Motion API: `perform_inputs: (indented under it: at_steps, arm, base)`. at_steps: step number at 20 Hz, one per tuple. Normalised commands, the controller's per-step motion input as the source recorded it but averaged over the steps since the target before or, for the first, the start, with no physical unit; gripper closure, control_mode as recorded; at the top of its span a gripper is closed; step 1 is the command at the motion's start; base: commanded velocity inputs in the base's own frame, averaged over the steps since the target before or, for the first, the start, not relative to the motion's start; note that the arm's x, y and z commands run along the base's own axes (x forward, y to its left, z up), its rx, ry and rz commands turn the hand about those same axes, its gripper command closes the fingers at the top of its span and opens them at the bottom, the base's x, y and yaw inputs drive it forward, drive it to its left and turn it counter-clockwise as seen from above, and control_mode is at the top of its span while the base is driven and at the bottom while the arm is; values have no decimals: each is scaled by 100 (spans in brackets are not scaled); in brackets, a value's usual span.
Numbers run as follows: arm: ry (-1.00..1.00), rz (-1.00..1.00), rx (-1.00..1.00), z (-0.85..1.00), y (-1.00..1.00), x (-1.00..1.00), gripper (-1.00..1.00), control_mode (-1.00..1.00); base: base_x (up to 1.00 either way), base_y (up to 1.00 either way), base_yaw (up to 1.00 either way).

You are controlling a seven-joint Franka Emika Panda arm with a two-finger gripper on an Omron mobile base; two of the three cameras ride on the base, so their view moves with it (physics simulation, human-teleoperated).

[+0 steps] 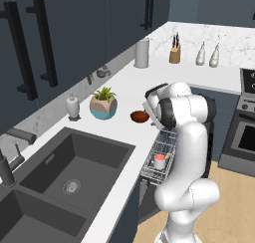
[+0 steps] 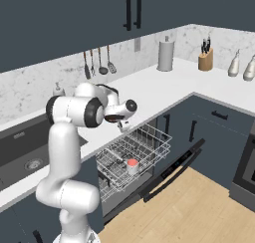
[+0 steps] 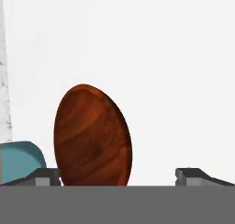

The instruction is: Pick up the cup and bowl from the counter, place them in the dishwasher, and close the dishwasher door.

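Gripper (image 3: 118, 175) is hanging over the counter (image 1: 199, 75) with jaws spread wide, nothing between them; hand view is showing the two fingertips (image 3: 46, 176) far apart at the bottom edge. Bowl (image 3: 92, 135), dark reddish-brown and glossy, is sitting on the white counter just ahead of the gripper, nearer one fingertip than the other, not touching either as far as can be told. From the left base view the bowl (image 1: 140, 116) is lying near the counter's front edge, just beside the teal-and-beige plant pot (image 1: 103, 105) and partly hidden by the arm. Cup (image 1: 159, 161), pale with a reddish inside, is standing upright inside the pulled-out wire rack (image 2: 144, 142) of the dishwasher (image 2: 130, 180). Dishwasher door (image 2: 172, 170) is hanging open, dropped down toward the wood floor. Soap dispenser (image 1: 72, 106) is standing by the sink (image 1: 74, 172). No readable writing, labels or brands anywhere.
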Motion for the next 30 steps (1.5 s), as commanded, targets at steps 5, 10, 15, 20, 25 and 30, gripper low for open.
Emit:
perform_inputs:
  at_steps: [5, 10, 15, 20, 25, 30]
  arm:
    - [2, 0, -5, -31, 24, 41, -100, -100]
    - [1, 0, -4, -37, 23, 38, -100, -100]
    - [7, 0, -6, -42, 13, 12, 100, -100]
    - [15, 0, -1, -32, -15, -28, 100, -100]
    - [6, 0, 1, -4, -54, -83, 100, -100]
    - [0, 0, 5, 0, -85, -100, 100, -100]
  base:
    - [0, 0, 0]
    - [0, 0, 0]
    - [0, 0, 0]
    - [0, 0, 0]
    - [0, 0, 0]
    - [0, 0, 0]
